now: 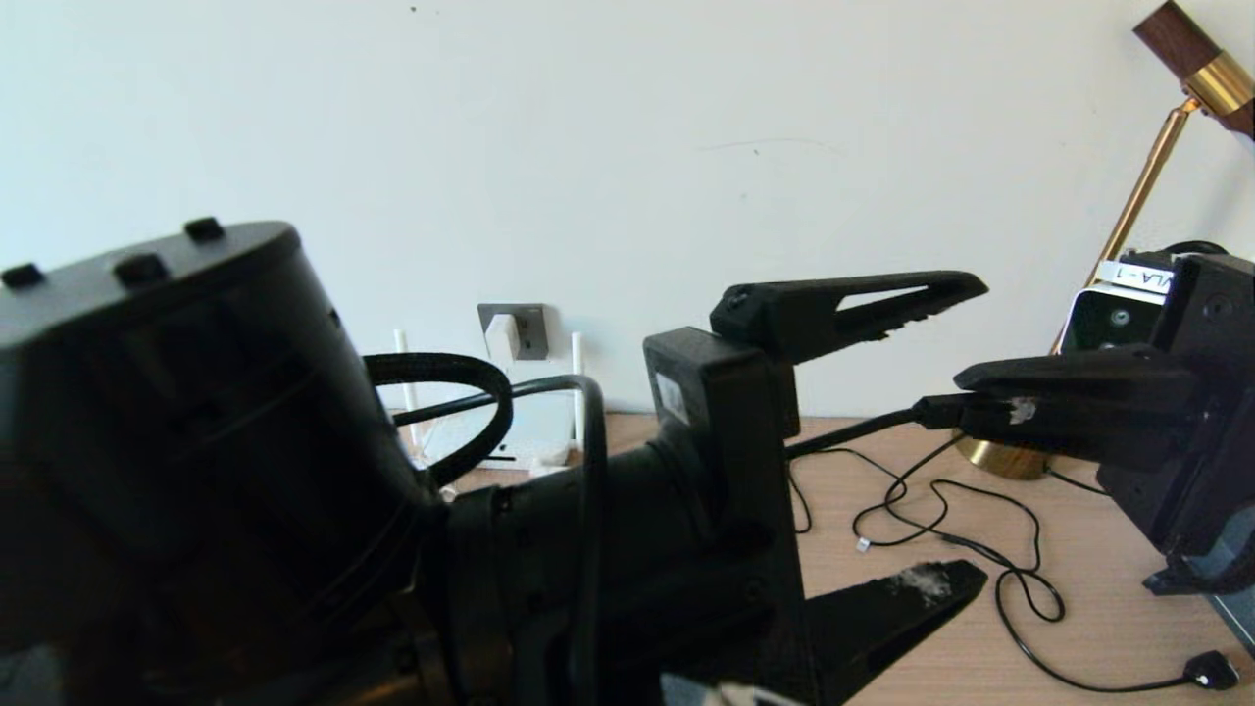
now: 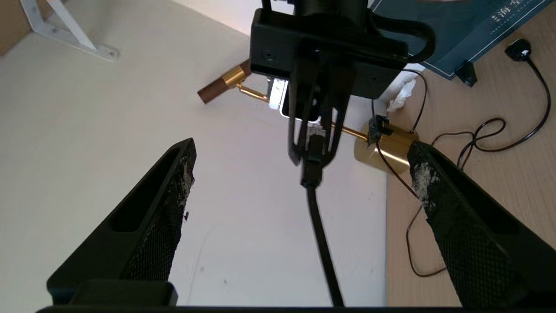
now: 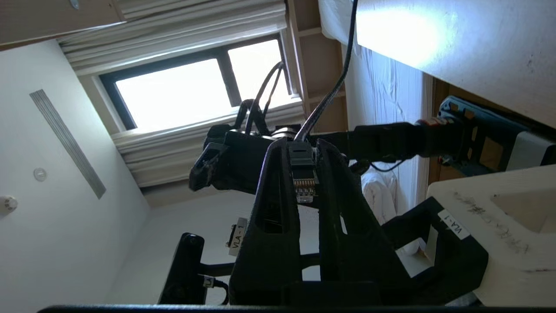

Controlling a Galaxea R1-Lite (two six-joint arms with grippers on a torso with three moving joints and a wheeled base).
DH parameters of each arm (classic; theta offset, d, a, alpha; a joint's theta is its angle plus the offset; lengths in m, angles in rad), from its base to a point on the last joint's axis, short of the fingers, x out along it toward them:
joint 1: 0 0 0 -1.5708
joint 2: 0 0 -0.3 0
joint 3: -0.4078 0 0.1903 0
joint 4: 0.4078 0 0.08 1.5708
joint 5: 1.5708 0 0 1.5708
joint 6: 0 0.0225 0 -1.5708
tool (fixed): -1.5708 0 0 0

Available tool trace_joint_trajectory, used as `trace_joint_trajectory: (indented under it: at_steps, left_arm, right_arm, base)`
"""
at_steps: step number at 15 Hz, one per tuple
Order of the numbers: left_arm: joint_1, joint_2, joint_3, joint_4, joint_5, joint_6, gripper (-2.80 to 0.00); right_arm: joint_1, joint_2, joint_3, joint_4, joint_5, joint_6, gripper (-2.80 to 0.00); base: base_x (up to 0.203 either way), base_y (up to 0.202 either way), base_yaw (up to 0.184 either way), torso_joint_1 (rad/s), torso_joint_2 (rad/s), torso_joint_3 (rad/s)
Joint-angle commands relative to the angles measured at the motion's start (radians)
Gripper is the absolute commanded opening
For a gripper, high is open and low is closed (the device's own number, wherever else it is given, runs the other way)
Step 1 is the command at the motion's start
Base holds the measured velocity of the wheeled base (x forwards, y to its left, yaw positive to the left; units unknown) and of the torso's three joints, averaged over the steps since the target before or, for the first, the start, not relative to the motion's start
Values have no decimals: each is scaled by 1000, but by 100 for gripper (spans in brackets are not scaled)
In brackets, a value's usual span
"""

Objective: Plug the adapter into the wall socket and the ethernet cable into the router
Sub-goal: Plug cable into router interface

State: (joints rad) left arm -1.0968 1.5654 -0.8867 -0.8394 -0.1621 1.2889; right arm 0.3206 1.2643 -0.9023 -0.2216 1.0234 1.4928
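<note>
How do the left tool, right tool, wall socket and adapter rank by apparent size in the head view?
1. Left tool, open, nearest the camera, so nearness inflates it.
2. Right tool, shut on the ethernet cable.
3. Wall socket, far back.
4. Adapter, plugged into it.

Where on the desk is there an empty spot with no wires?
Bare wood shows on the desk between the thin black cable loops and the right end effector. It is crowded around the brass lamp base and near the router by the wall.
</note>
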Motion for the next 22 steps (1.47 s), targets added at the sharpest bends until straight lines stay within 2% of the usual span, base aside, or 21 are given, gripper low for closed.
trace_joint_trajectory:
  at_steps: [1,9,16,22]
  left_arm:
    - [3,16,-2,-6,-10,15,0]
    - [6,94,-62,-69,-10,63,0]
    - [41,100,-49,-106,-17,72,0]
    - [41,102,-28,-118,-19,70,0]
  right_arm:
    - [19,-3,-4,11,8,9,-280]
    - [55,-19,-9,31,7,41,-280]
    - [52,-28,0,31,-5,52,-280]
    - [46,-29,5,31,-8,52,-280]
  base:
    - [0,0,0,0,0,0]
    - [0,0,0,0,0,0]
    - [0,0,0,0,0,0]
    - [0,0,0,0,0,0]
